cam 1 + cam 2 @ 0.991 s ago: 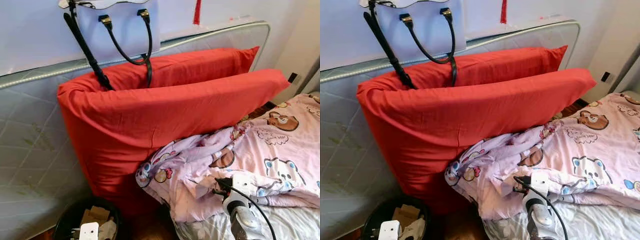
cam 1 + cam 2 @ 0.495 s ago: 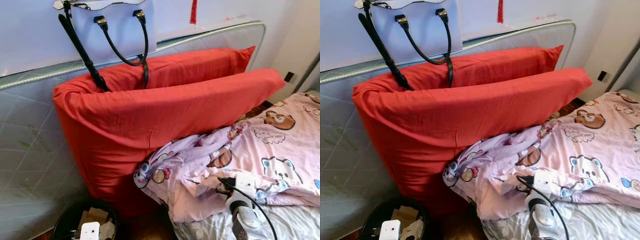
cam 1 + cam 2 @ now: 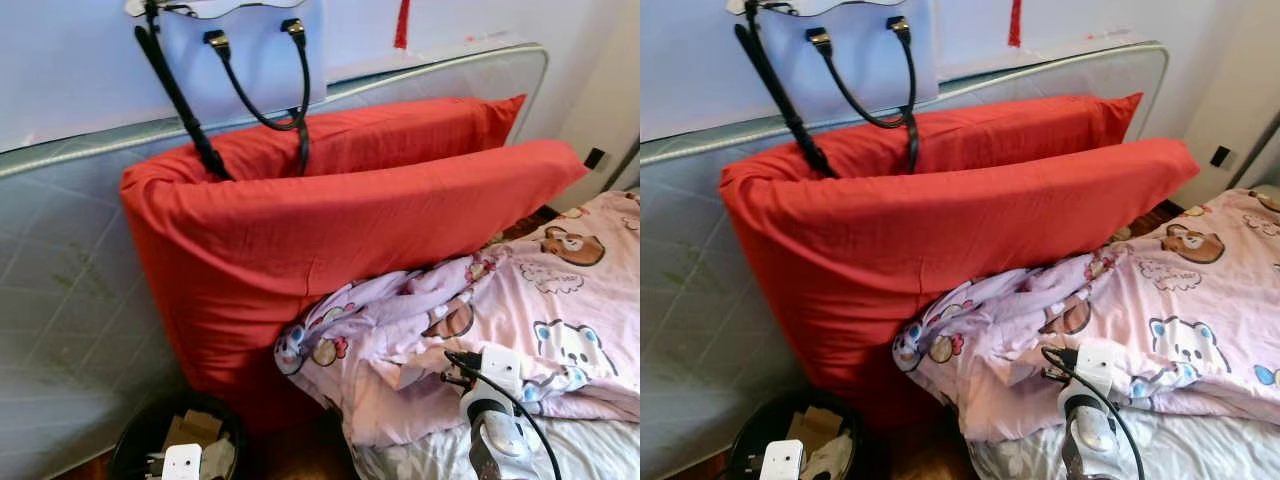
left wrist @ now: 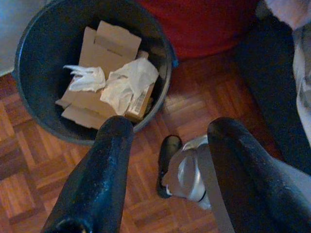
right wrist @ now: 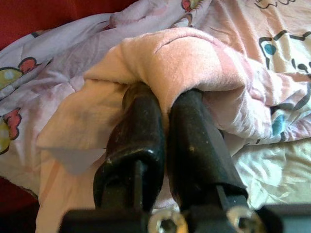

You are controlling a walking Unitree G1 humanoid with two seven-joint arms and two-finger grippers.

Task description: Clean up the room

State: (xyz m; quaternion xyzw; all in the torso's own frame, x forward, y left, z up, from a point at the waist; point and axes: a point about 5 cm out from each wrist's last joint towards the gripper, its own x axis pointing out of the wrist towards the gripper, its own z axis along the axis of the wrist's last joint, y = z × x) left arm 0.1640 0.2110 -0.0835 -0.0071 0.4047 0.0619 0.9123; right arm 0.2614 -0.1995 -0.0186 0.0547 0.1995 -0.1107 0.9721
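Note:
A pink cartoon-print quilt point(image 3: 530, 300) lies bunched on the bed, its near corner hanging over the bed's left edge. My right gripper point(image 5: 163, 94) is shut on a fold of this quilt point(image 5: 184, 58), with the pink fleece underside wrapped over both fingertips. In the eye views my right wrist point(image 3: 488, 395) sits at the quilt's near edge. My left gripper point(image 4: 167, 128) is open and holds nothing. It hangs over the wood floor beside a black waste bin point(image 4: 34, 58) that holds cardboard and crumpled tissue.
A big folded red pad leans on an upended grey mattress point(image 3: 60, 300) against the wall, a pale handbag point(image 3: 250, 50) hanging above. The bin point(image 3: 135, 440) stands at its foot. A grey sheet point(image 3: 590, 450) covers the bed. My foot point(image 4: 170, 150) is on the parquet.
The head camera has swung a little, so the whole scene shifted left and then back right. My right gripper has stayed shut on the quilt in the same spot.

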